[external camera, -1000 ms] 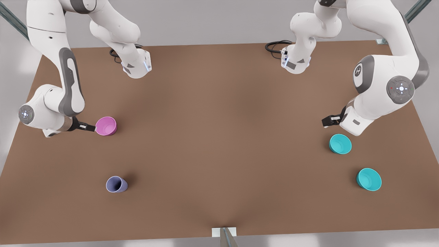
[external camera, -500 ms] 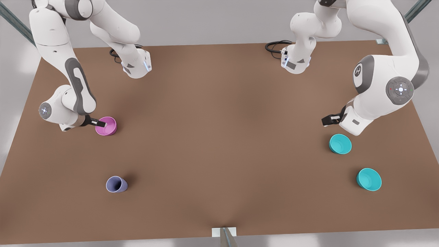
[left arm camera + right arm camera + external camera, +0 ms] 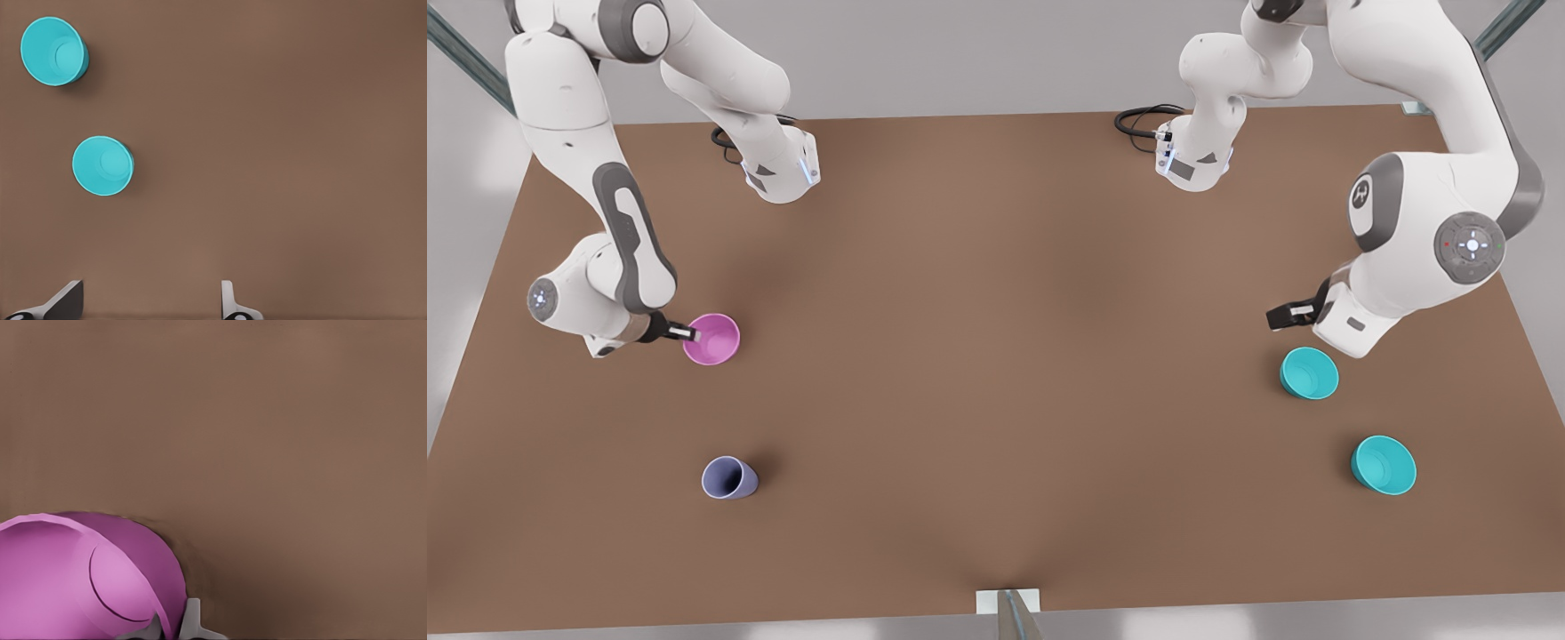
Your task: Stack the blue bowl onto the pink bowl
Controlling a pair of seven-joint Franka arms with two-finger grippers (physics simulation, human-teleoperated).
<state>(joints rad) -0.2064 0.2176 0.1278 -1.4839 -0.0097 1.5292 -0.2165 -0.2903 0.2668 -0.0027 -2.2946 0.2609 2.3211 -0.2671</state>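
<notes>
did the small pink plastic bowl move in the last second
Yes. The small pink plastic bowl shifted toward the front view's right and nearer the lavender-grey cup, gripped by the right gripper.

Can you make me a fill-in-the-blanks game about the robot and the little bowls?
1. The right gripper is shut on the rim of the ____ bowl.
2. The number of teal bowls on the table is ____.
3. The left gripper hangs open above the table near a ____ bowl.

Missing words: pink; two; teal
</notes>
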